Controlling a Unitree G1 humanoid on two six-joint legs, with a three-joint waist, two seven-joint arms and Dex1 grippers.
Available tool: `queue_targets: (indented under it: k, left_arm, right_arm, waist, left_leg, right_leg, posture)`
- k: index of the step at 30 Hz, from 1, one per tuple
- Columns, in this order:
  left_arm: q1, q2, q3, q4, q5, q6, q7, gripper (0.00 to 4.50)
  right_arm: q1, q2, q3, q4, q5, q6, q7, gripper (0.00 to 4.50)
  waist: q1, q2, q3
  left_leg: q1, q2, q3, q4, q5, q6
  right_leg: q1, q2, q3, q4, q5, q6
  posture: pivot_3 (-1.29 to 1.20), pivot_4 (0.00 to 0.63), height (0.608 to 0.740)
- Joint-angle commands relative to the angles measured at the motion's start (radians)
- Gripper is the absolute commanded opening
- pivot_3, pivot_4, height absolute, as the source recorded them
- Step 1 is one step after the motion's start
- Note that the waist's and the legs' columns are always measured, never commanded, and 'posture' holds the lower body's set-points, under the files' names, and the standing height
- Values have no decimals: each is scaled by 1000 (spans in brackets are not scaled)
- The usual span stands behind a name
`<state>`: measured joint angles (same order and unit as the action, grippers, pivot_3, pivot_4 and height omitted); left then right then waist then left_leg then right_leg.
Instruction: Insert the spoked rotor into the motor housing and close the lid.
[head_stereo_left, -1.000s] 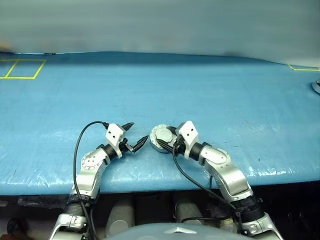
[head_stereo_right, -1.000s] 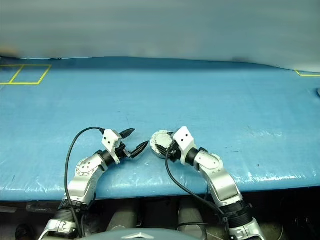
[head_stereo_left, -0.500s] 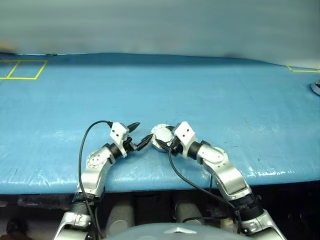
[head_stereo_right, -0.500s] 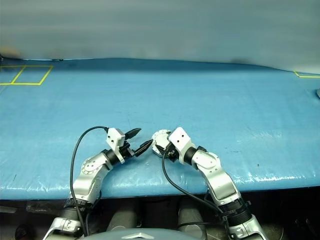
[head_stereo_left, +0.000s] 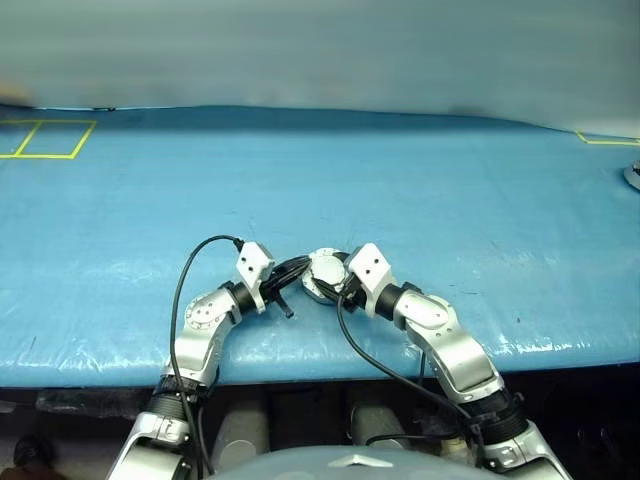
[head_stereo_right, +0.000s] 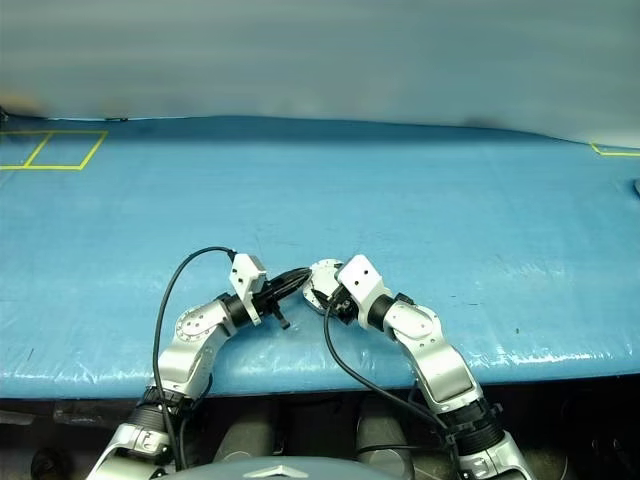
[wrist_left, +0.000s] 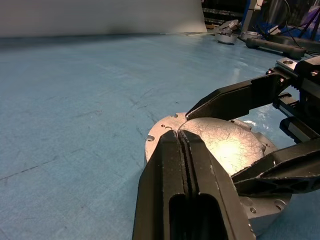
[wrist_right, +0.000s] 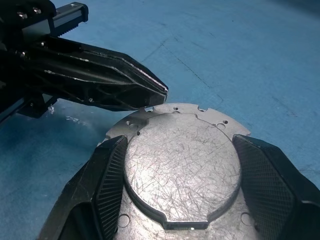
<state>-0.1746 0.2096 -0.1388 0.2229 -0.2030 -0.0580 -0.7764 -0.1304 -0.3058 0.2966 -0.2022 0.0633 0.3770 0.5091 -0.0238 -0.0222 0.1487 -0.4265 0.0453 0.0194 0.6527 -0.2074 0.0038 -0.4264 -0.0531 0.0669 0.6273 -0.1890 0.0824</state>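
The motor housing (head_stereo_left: 323, 272) rests on the blue table near its front edge, its flange (wrist_left: 157, 135) showing small holes. The lid (wrist_right: 182, 165) lies flat on top, scratched silvery face up. My right gripper (wrist_right: 180, 142) is shut on the housing, one ribbed finger (wrist_right: 107, 175) on each side of it. My left gripper (wrist_left: 177, 134) is shut with nothing between its fingers, and its tips touch the lid's edge from the side opposite the right arm. The spoked rotor is hidden.
The blue table cover (head_stereo_left: 400, 180) stretches far back and to both sides. A yellow tape square (head_stereo_left: 45, 138) marks the far left and a yellow tape corner (head_stereo_left: 605, 137) the far right. A metal part (head_stereo_left: 633, 175) sits at the right edge. The table's front edge lies close behind the grippers.
My left gripper has closed from wide open and moved right, so its tips now meet the lid. The right gripper and the housing have stayed put.
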Motion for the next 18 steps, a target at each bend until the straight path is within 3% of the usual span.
queue_targets:
  k: [1,13,15,18]
  left_arm:
    - [0,8,-16,18,45,1,35,44]
    - [18,-29,-23,-22,-7,9,3,44]
    - [20,-35,-30,-33,-18,19,-6,0]
    - [21,-46,-31,-37,-29,24,-4,0]
  right_arm:
    - [9,-14,-25,29,-30,23,-33,3005]
    - [5,-3,-41,8,47,47,13,3005]
    - [7,-7,-46,-2,54,50,18,3732]
    - [13,-4,-59,-32,67,31,22,4457]
  waist:
    - [2,0,-1]
    - [3,0,-1]
    - [4,0,-1]
    - [7,0,-1]
  left_leg:
    - [0,0,0,0,0,0]
    - [4,-1,1,0,0,0]
    - [3,-1,1,0,0,0]
    - [-2,-1,1,0,0,0]
  right_leg:
    - [0,0,0,0,0,0]
    - [-1,-2,0,-1,0,0]
    - [-1,-2,0,-1,0,0]
    - [-1,-2,-1,-1,0,0]
  posture:
    - [0,150,740]
    - [0,150,740]
    - [0,150,740]
    - [0,150,740]
